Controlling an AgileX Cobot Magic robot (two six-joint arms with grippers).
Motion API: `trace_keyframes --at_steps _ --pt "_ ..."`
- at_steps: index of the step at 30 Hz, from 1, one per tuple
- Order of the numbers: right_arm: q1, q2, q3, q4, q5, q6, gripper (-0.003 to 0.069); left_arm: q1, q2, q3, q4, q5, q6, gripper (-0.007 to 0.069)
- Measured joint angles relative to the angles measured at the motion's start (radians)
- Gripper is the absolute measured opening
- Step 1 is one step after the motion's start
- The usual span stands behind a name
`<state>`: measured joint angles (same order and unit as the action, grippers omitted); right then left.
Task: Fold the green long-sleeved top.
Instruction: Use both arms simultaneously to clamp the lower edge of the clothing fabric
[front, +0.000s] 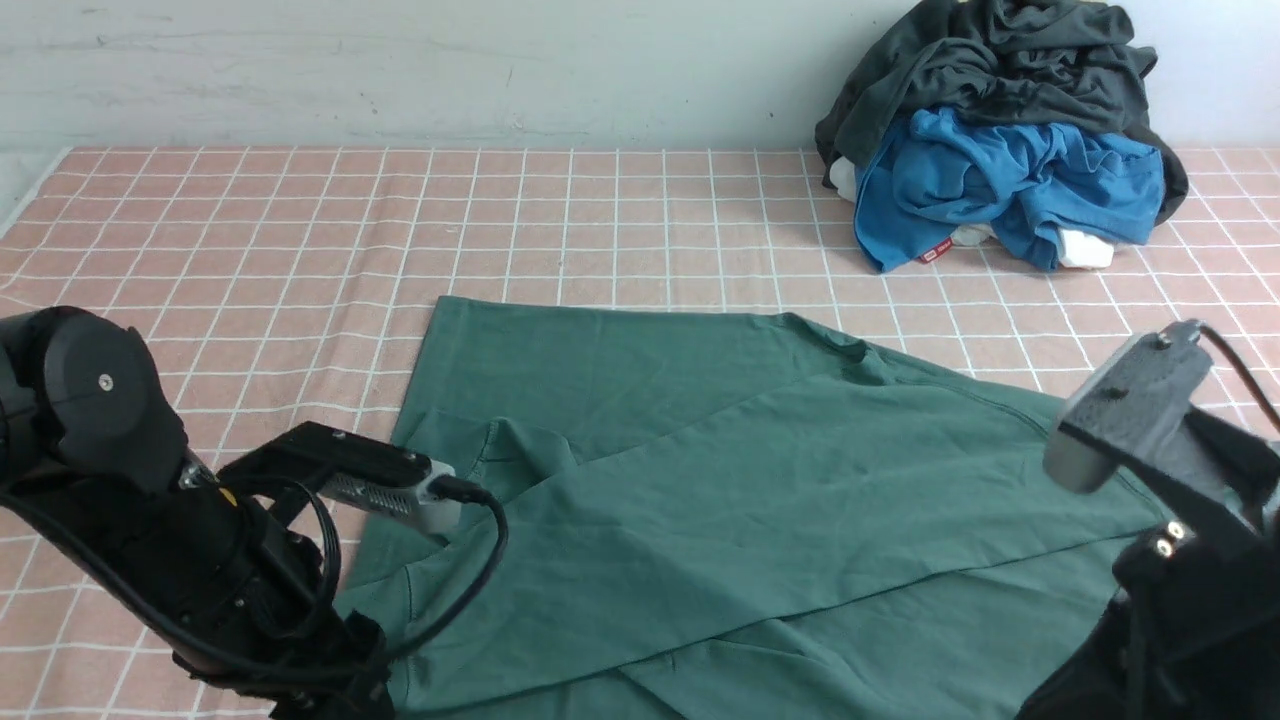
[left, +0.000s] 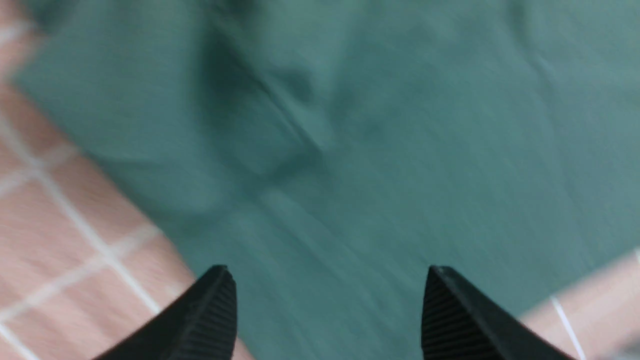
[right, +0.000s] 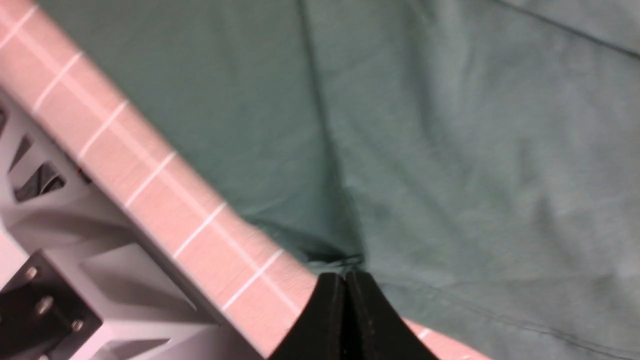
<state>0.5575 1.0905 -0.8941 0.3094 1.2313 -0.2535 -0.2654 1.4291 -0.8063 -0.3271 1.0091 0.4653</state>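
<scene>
Two claws differ: the left claw (left: 330, 320) gapes wide and empty just above the top (front: 760, 470), while the right claw (right: 345, 300) is pressed shut, holding nothing. The top lies half-folded across the worktop (front: 600, 220). If the right pulls alone, the free left side may drag and skew the fold.

Your left arm (front: 130, 500) crouches in the lower left of the front view, and your left hand (left: 327, 280) is spread wide, fingers well apart. Your right arm (front: 1190, 480) fills the lower right, and your right hand (right: 345, 282) is closed, fingertips pressed together.
</scene>
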Motion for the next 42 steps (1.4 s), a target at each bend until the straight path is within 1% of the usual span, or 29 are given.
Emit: trace_keyframes --at_steps 1,2,3,4,6,7,8,9,12,16,19,22,28,37,40,42 --pt "0.004 -0.003 0.002 0.0 0.0 0.0 -0.0014 -0.009 -0.004 0.0 0.004 0.0 -0.001 0.0461" --pt "0.031 -0.024 0.02 -0.004 0.002 0.006 -0.0014 -0.09 -0.035 0.001 0.04 0.072 -0.025 0.0456" --pt "0.038 -0.029 0.025 -0.005 0.002 0.006 -0.0014 -0.101 -0.035 0.001 0.046 0.08 -0.025 0.0455" --pt "0.058 -0.044 0.045 -0.017 0.005 0.008 -0.0014 -0.19 -0.054 0.012 0.105 0.135 -0.049 0.0441" --pt "0.07 -0.052 0.067 -0.039 0.007 0.008 -0.0014 -0.296 -0.064 0.045 0.183 0.168 -0.059 0.0427" --pt "0.07 -0.052 0.069 -0.042 0.007 0.008 -0.0014 -0.306 -0.064 0.049 0.183 0.168 -0.06 0.0427" --pt "0.07 -0.053 0.084 -0.054 0.008 0.011 -0.0014 -0.385 -0.064 0.088 0.246 0.157 -0.06 0.0422" --pt "0.07 -0.053 0.09 -0.059 0.008 0.011 -0.0014 -0.421 -0.064 0.117 0.274 0.13 -0.059 0.0419" --pt "0.07 -0.054 0.094 -0.062 0.008 0.012 -0.0014 -0.493 -0.064 0.194 0.316 0.003 -0.04 0.0417" --pt "0.07 -0.054 0.096 -0.061 0.008 0.012 -0.0014 -0.524 -0.064 0.279 0.32 -0.179 0.012 0.0417" --pt "0.07 -0.054 0.096 -0.061 0.008 0.012 -0.0014 -0.524 -0.048 0.326 0.327 -0.266 0.033 0.0417" --pt "0.07 -0.054 0.096 -0.061 0.008 0.012 -0.0014 -0.527 -0.043 0.337 0.347 -0.279 0.039 0.0417" --pt "0.07 -0.054 0.096 -0.057 0.008 0.012 -0.0014 -0.528 -0.055 0.332 0.356 -0.282 0.014 0.0417" --pt "0.07 -0.054 0.096 -0.056 0.008 0.012 -0.0014 -0.528 -0.055 0.319 0.446 -0.356 -0.022 0.0416" --pt "0.07 -0.054 0.096 -0.056 0.008 0.012 -0.0014 -0.528 -0.055 0.319 0.45 -0.366 -0.024 0.0382" --pt "0.07 -0.054 0.096 -0.056 0.008 0.012 -0.0014 -0.528 -0.055 0.319 0.45 -0.367 -0.032 0.0322"
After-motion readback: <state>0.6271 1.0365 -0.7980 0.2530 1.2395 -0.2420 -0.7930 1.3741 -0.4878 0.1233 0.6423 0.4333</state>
